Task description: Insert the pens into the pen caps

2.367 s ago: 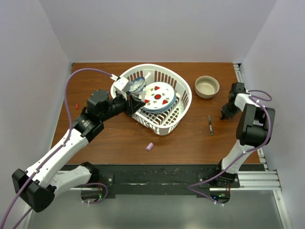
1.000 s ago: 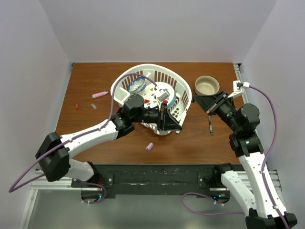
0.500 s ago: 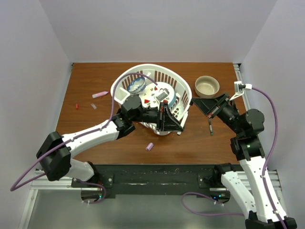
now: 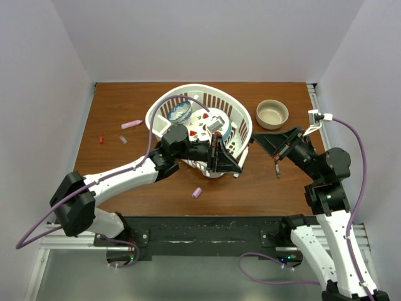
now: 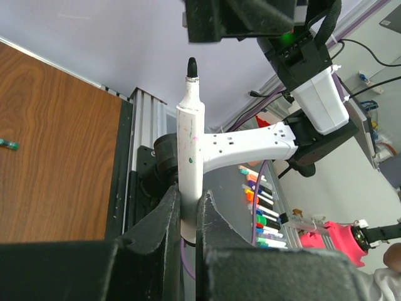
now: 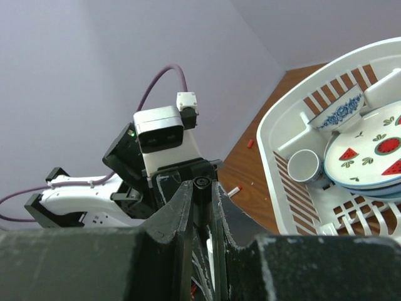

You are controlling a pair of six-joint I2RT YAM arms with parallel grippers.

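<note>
My left gripper (image 5: 188, 197) is shut on a white-barrelled pen (image 5: 190, 144) whose black tip points up toward my right gripper (image 6: 202, 188). The right gripper is shut on a black pen cap (image 6: 202, 183), open end facing the left gripper. In the top view the left gripper (image 4: 233, 164) and the right gripper (image 4: 260, 139) face each other a short gap apart, in front of the basket's right side. A lilac-pink pen (image 4: 131, 124), a red cap (image 4: 101, 139), a lilac cap (image 4: 197, 193) and a dark pen (image 4: 276, 164) lie on the table.
A white basket (image 4: 241, 119) holds a watermelon plate (image 6: 376, 150), a blue-patterned bowl (image 6: 338, 113) and a cup (image 6: 304, 166). A tan bowl (image 4: 272, 114) stands right of it. A short white stick with a red end (image 6: 233, 190) lies left of the basket.
Both arms have swung in toward each other from the table's sides. In the last half second the right gripper has edged slightly right and toward the front, closer to the left gripper and its pen.
</note>
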